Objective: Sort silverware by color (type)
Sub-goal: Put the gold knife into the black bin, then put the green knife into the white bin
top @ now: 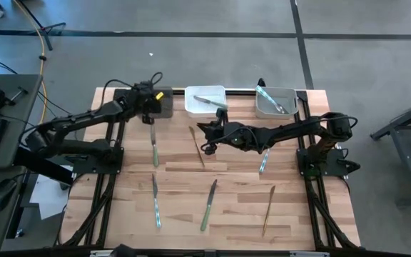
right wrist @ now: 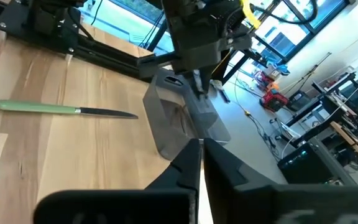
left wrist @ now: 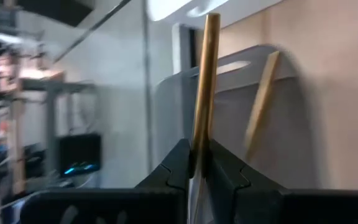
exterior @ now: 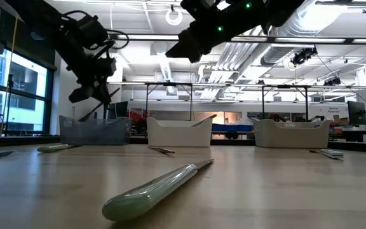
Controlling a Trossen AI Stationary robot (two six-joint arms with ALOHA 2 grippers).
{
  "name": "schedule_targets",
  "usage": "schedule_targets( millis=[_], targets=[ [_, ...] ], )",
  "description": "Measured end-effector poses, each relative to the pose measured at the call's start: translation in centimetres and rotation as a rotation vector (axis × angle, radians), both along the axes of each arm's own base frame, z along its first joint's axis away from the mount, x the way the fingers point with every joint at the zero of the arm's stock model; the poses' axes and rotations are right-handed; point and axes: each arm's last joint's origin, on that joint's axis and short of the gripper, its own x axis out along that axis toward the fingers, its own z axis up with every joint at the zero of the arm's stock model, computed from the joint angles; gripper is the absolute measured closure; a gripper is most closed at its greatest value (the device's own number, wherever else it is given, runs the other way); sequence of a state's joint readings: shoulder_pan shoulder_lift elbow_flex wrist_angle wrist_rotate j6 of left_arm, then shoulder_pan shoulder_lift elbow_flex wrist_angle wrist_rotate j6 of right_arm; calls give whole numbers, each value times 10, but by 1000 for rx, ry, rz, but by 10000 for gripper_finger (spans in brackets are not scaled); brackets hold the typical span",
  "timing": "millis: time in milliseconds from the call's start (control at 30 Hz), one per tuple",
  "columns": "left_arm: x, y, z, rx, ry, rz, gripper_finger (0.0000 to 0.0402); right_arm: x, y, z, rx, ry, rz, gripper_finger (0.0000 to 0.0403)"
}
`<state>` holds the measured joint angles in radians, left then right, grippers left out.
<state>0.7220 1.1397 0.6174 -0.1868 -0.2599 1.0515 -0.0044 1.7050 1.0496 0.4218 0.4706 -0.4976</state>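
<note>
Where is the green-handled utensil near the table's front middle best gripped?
Take the pale green-handled utensil across the middle of its handle, coming straight down from above: it lies flat on the wooden table, slim, with bare wood on both long sides for the fingers.

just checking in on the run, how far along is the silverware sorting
Partly done. The white bin and grey bin each hold at least one piece. In hand: the left gripper, above the dark bin, is shut on a bronze piece, with another already in that bin. The right gripper is mid-table. Six pieces lie on the table unsorted.
</note>
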Motion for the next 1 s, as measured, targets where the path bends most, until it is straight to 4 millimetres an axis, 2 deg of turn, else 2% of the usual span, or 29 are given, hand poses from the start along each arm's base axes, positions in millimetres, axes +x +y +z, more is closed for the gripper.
schedule_targets(
  millis=[433, 533, 667, 767, 1000],
  targets=[
    [5, 16, -28, -85, 89, 9, 384, 0, 0, 0, 3, 2, 1, 402],
    [5, 17, -32, -99, 95, 28, 367, 0, 0, -1, 3, 12, 1, 403],
    [5, 18, -34, -98, 98, 63, 325, 0, 0, -2, 3, 19, 2, 403],
    [6, 18, -33, -92, 94, 72, 308, 0, 0, -2, 3, 19, 2, 403],
    [10, 11, -28, -17, 120, 102, 310, -1, 0, -2, 1, 29, 3, 403]
  ],
)
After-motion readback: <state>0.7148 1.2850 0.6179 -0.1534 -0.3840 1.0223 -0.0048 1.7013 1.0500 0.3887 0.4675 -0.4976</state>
